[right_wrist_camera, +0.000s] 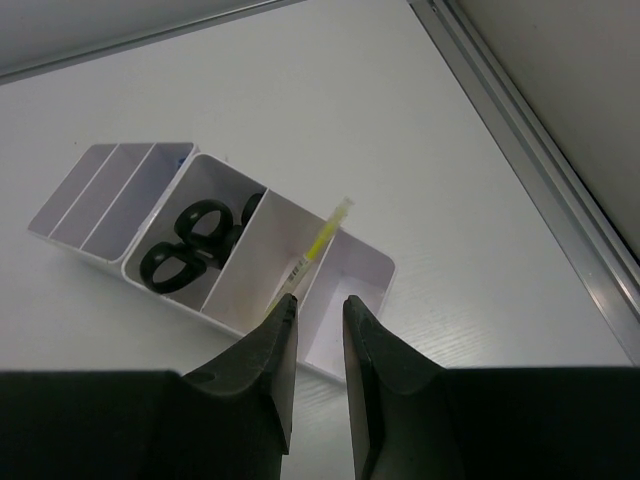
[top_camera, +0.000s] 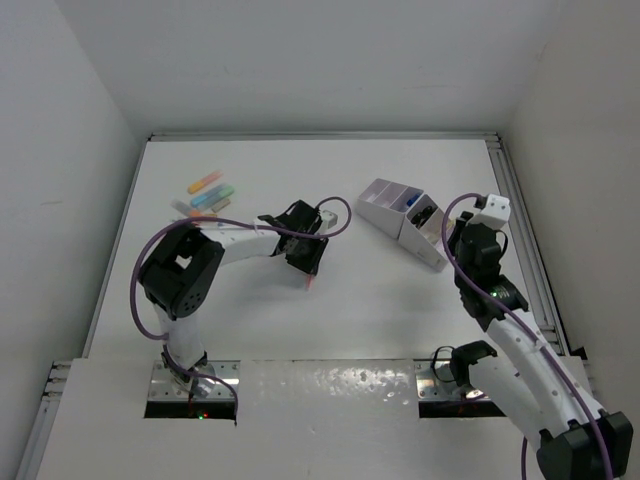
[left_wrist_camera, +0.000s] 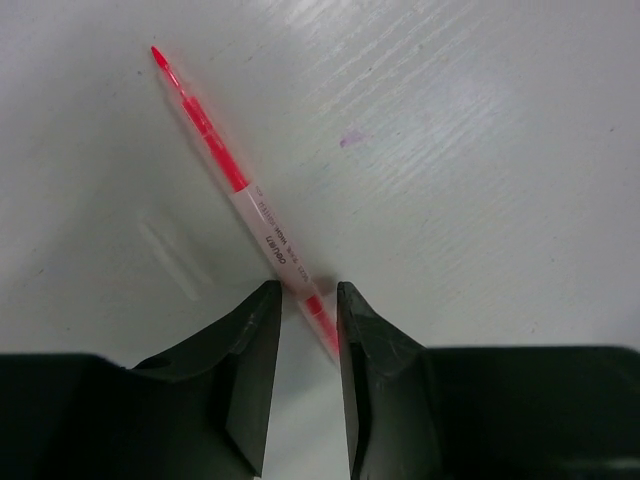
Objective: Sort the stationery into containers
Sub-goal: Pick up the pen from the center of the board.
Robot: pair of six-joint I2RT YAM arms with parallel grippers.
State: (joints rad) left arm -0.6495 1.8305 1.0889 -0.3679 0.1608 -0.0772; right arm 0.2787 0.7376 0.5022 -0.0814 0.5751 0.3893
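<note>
- The highlighter markers [top_camera: 210,195] lie in a loose bunch on the table [top_camera: 380,310], well away from the left gripper [left_wrist_camera: 307,290], beyond it and off to its left.
- The left gripper points down at the table, its jaws drawn in to a narrow gap.
- The red pen [left_wrist_camera: 245,195] lies flat and crosses that gap on a slant. Its near end sits between the fingertips and the rest runs ahead and to the left. It is not clear whether the jaws press on it or only stand either side.
- The organiser [right_wrist_camera: 250,265] sits just ahead of and below the right gripper [right_wrist_camera: 318,302]. The black scissors [right_wrist_camera: 186,247] are in the compartment ahead and to the left of the fingers.
- The right gripper is open to a slim gap, not yet holding a thin yellow pen [right_wrist_camera: 320,245]. The pen leans in the organiser beyond the fingertips, over the divider next to the nearest compartment.
</note>
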